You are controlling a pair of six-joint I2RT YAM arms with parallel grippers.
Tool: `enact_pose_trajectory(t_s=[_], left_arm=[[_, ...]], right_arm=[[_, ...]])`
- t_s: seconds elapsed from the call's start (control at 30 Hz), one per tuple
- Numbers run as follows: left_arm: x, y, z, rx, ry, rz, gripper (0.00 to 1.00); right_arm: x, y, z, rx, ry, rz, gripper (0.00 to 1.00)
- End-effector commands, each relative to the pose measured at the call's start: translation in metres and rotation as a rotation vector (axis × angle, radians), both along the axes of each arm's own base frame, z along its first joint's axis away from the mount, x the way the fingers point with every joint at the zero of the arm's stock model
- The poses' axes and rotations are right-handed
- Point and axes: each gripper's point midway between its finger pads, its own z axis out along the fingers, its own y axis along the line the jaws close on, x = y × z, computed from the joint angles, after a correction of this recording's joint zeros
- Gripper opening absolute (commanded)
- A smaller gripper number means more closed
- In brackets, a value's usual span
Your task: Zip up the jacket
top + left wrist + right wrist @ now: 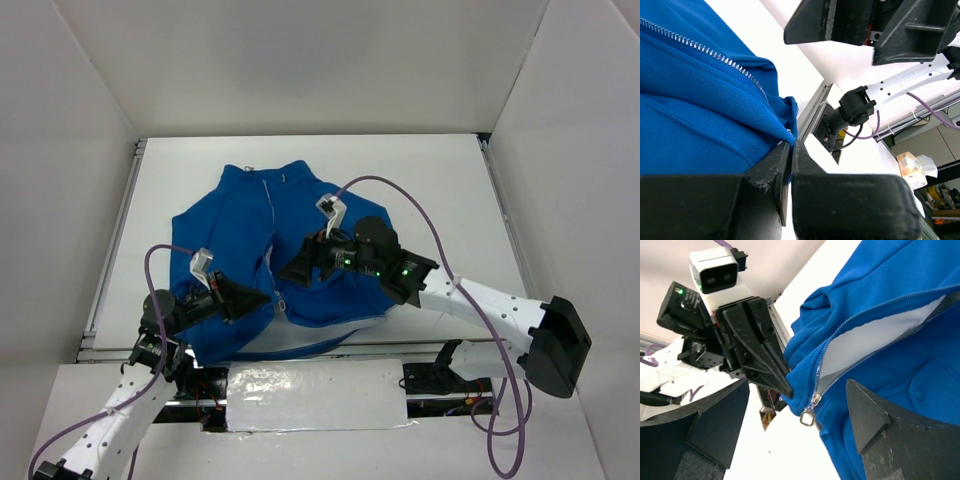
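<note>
The royal-blue jacket (245, 235) lies on the white table (430, 190), collar at the far side. Its zipper (860, 315) is apart over most of its length and pale lining (875, 335) shows between the two sides. The slider with its ring-shaped silver pull (807, 417) sits at the bottom hem. My left gripper (266, 296) is shut on the blue hem corner (785, 112) just beside the slider; it also shows in the right wrist view (760, 360). My right gripper (287, 271) hovers open just above the slider, its fingers (880, 425) either side of the pull, touching nothing.
An aluminium rail (110, 250) runs along the table's left edge and another along the near edge (815, 107). White walls enclose three sides. The right arm's base clamp (852, 107) and purple cables (420, 205) are close by.
</note>
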Motion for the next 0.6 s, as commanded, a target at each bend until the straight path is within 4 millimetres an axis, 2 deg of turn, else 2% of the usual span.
enact_pose_trajectory(t_s=[0.0, 0.13, 0.17, 0.2, 0.23, 0.3, 0.37, 0.5, 0.57], left_arm=[[-0.003, -0.001, 0.012, -0.017, -0.073, -0.016, 0.00], [-0.004, -0.001, 0.011, -0.016, -0.073, -0.018, 0.00], [-0.004, -0.001, 0.011, -0.016, -0.072, -0.016, 0.00], [-0.004, 0.000, 0.010, -0.015, -0.071, -0.016, 0.00], [-0.004, -0.001, 0.011, -0.016, -0.073, -0.018, 0.00], [-0.004, 0.000, 0.010, -0.015, -0.069, -0.016, 0.00], [-0.005, -0.001, 0.010, -0.016, -0.072, -0.018, 0.00], [-0.004, 0.000, 0.010, -0.019, -0.070, -0.015, 0.00], [-0.004, 0.000, 0.010, -0.020, -0.072, -0.013, 0.00]], right_arm=[[-0.004, -0.006, 0.012, 0.015, 0.033, -0.011, 0.85], [-0.029, -0.007, 0.001, 0.091, 0.213, 0.038, 0.81], [-0.035, -0.009, -0.009, 0.096, 0.253, 0.038, 0.81], [-0.041, -0.010, -0.007, 0.127, 0.303, 0.040, 0.81], [-0.047, -0.012, -0.018, 0.124, 0.342, 0.041, 0.81], [-0.059, -0.010, -0.013, 0.176, 0.392, 0.054, 0.80], [-0.069, -0.008, -0.019, 0.186, 0.426, 0.051, 0.80], [-0.079, -0.005, -0.026, 0.220, 0.497, 0.039, 0.80], [-0.080, -0.004, -0.024, 0.253, 0.511, 0.038, 0.80]])
